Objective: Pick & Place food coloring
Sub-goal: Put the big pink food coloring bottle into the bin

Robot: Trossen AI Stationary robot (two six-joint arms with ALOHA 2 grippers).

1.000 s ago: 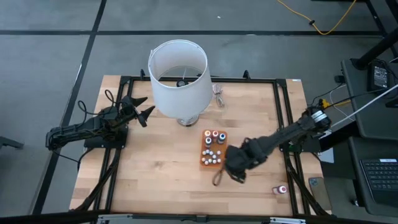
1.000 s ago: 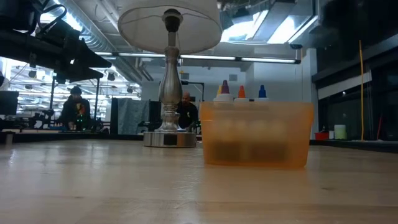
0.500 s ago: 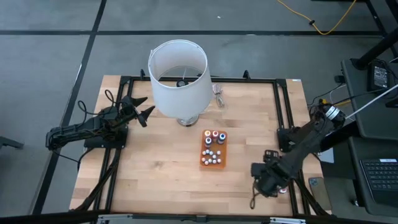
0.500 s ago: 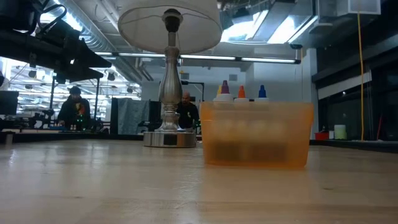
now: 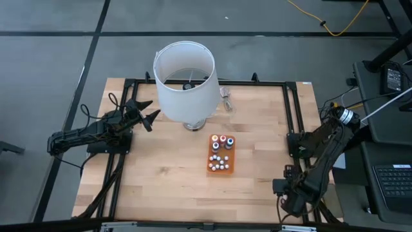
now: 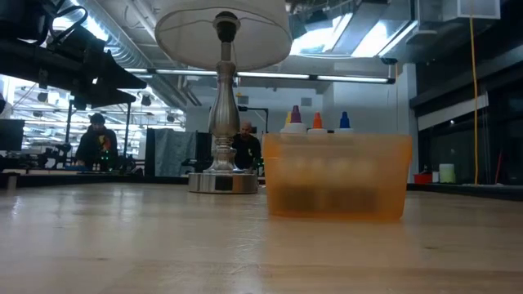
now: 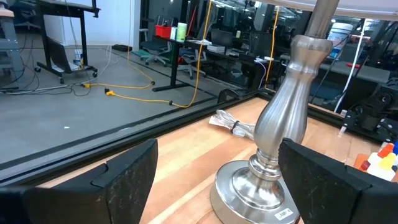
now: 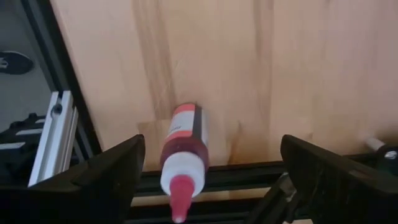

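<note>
Translucent orange plastic tray [image 5: 219, 154] mid-table in front of the white-shaded metal lamp [image 5: 185, 78] holds small food coloring bottles [image 5: 220, 141] upright, mostly white-capped plus orange, red and blue-tipped ones. One red-filled bottle with a white cap and red tip [image 8: 182, 156] stands upright at the table's near right corner, between the spread fingers of the right gripper [image 8: 208, 171], untouched. Half a second ago that gripper was farther in from the corner; left gripper [image 5: 147, 111] spread, parked beside the lamp, unmoved.
</note>
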